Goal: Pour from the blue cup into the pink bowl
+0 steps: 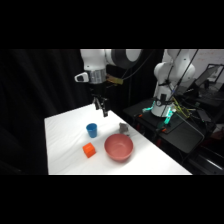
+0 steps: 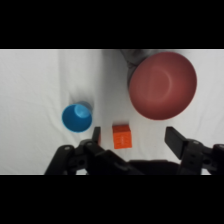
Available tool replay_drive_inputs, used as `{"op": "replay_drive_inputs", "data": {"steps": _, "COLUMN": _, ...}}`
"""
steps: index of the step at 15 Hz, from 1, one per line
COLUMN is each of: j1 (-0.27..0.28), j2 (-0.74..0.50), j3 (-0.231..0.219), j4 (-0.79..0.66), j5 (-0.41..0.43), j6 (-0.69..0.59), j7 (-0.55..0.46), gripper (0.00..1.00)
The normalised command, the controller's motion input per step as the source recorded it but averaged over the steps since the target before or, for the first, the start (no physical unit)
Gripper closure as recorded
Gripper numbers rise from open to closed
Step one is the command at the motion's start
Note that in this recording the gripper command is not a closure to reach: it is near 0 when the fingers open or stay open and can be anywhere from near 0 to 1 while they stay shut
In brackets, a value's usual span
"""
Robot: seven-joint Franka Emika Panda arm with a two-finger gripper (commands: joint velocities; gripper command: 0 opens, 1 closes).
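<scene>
Where the white table point(image 1: 65, 150) comes nearest the side camera, the orange cube point(image 1: 89, 150) sits on the cloth, left of the bowl point(image 1: 119, 148) and a little nearer than the cup point(image 1: 92, 130). Just right of the cube lies the bowl, wide, round and salmon-pink, open side up, close to the table's right edge. Farther back and to the left stands the cup, small, bright blue and upright, apart from both the cube and the bowl. Behind the bowl, at its far rim, a small grey block point(image 1: 124, 129) rests on the table; whether it touches the bowl cannot be told. Above the cup and slightly beyond it hangs the gripper point(image 1: 103, 109), well clear of the table, with nothing between its fingers. From the wrist view its two dark fingers point(image 2: 96, 136) stand spread wide apart, the cube point(image 2: 121, 136) showing on the cloth in the gap between them, the cup point(image 2: 76, 118) off to one side of that gap and the bowl point(image 2: 162, 85) off to the other. The cup's mouth faces up toward the wrist camera; what it holds cannot be made out. Farthest back on the right, the arm's base point(image 1: 164, 102) stands on a dark stand beside the table, with a patch of teal light near it.
</scene>
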Motion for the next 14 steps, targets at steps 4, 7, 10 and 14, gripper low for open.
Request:
{"op": "replay_drive_inputs", "data": {"steps": 4, "j1": -0.063, "j2": 0.13, "j3": -0.005, "j4": 0.14, "j5": 0.105, "j6": 0.00, "j7": -0.12, "gripper": 0.00}}
{"op": "replay_drive_inputs", "data": {"steps": 7, "j1": -0.129, "j2": 0.31, "j3": -0.037, "j4": 0.37, "j5": 0.209, "j6": 0.12, "j7": -0.28, "gripper": 0.00}}
{"op": "replay_drive_inputs", "data": {"steps": 10, "j1": -0.121, "j2": 0.36, "j3": 0.001, "j4": 0.37, "j5": 0.237, "j6": 0.19, "j7": -0.34, "gripper": 0.00}}
{"op": "replay_drive_inputs", "data": {"steps": 14, "j1": -0.101, "j2": 0.35, "j3": 0.050, "j4": 0.26, "j5": 0.179, "j6": 0.17, "j7": -0.29, "gripper": 0.00}}
